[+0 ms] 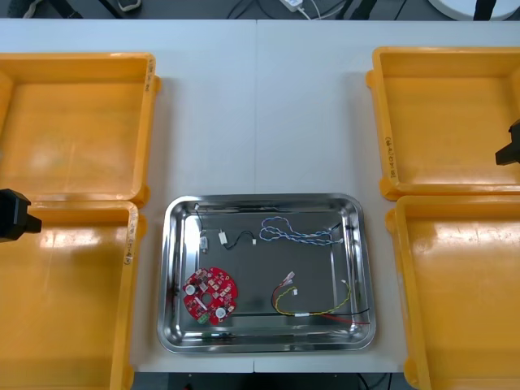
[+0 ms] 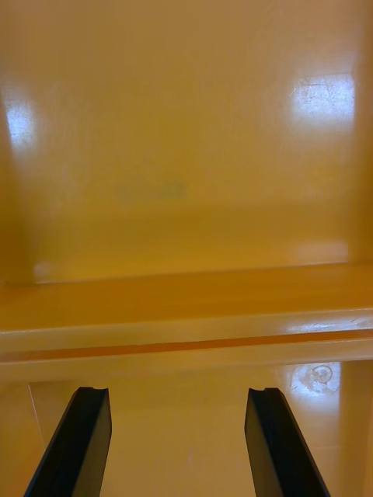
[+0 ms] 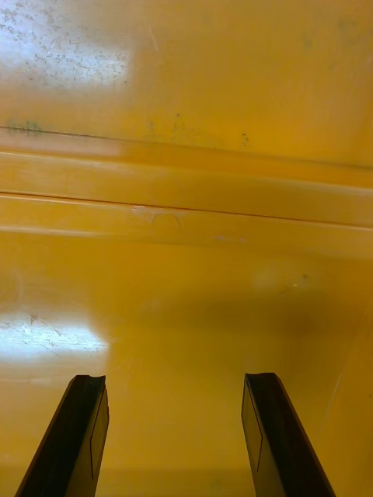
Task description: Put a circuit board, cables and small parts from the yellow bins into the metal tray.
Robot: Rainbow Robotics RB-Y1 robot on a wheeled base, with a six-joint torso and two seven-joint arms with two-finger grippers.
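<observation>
At the table's (image 1: 260,106) near edge, between the bins, lies the metal tray (image 1: 268,344). In its near left corner rests the round red circuit board (image 1: 210,295); in its near right part, the red and yellow cable (image 1: 321,305). Farther in, the black cable (image 1: 237,237) lies left of centre, and the twisted blue and white cable (image 1: 296,231) curls toward the far right corner.

The near left bin (image 1: 65,317) and the near right bin (image 1: 463,301) flank the tray. The left gripper (image 3: 175,379) hangs at the table's left edge, over the wall where the near left bin meets the far left bin (image 1: 73,122), its fingers wide apart and holding nothing. The right gripper (image 2: 179,390) hangs at the right edge, over the near part of the far right bin (image 1: 447,114), its fingers likewise spread wide and bare.
</observation>
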